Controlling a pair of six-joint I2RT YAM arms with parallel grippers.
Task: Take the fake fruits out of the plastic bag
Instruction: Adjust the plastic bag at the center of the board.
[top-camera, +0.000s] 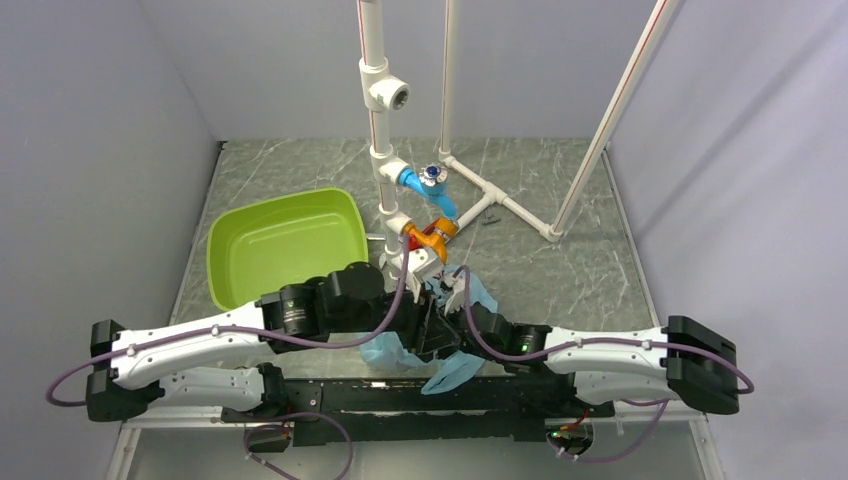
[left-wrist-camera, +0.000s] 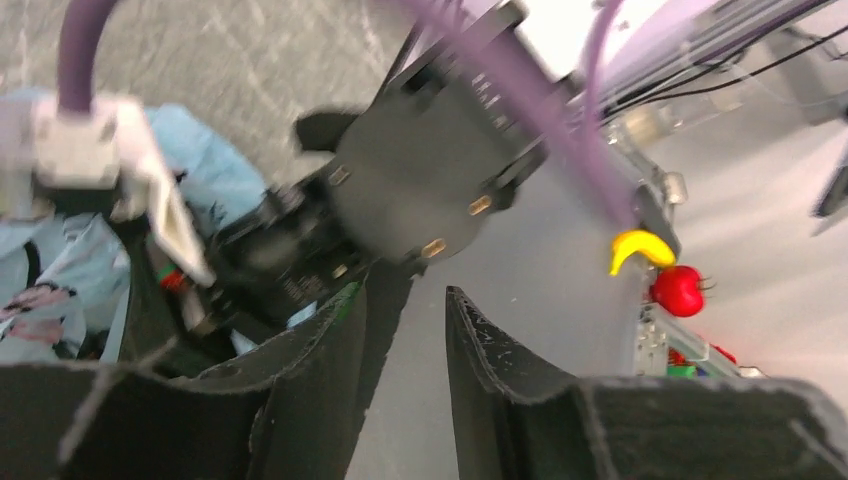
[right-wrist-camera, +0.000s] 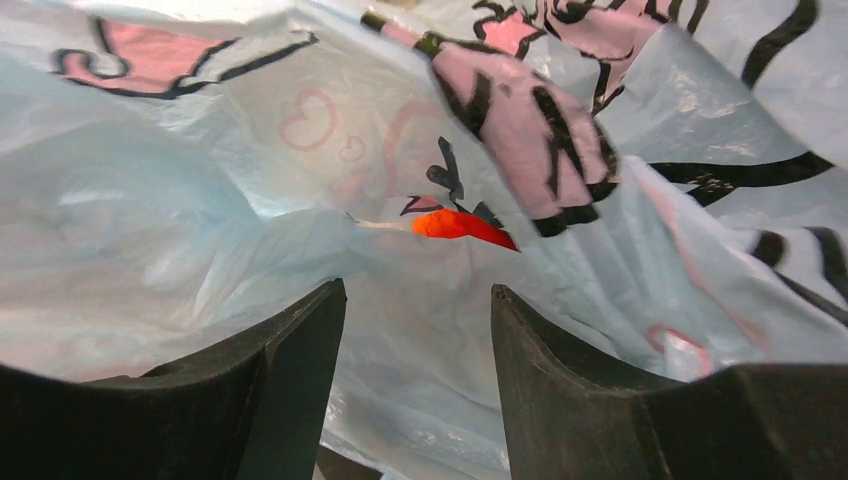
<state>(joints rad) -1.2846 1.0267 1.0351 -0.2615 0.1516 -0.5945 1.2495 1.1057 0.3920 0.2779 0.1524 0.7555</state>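
Note:
The plastic bag, light blue with pink-and-black motifs, lies crumpled between the two arms at the table's near middle. It fills the right wrist view, bag. My right gripper is open and pushed against the bag's film, with nothing pinched between its fingers. In the left wrist view my left gripper is open and empty, pointing at the right arm's black wrist, with the bag at the far left. From above, the left gripper and the right gripper meet over the bag. Two fake fruits are visible in the left wrist view.
A lime-green tub stands left of the bag. A white pipe frame with a blue valve and an orange valve rises just behind it. An orange-red patch shows past a fold of the bag. A yellow and a red object lie beyond the table edge.

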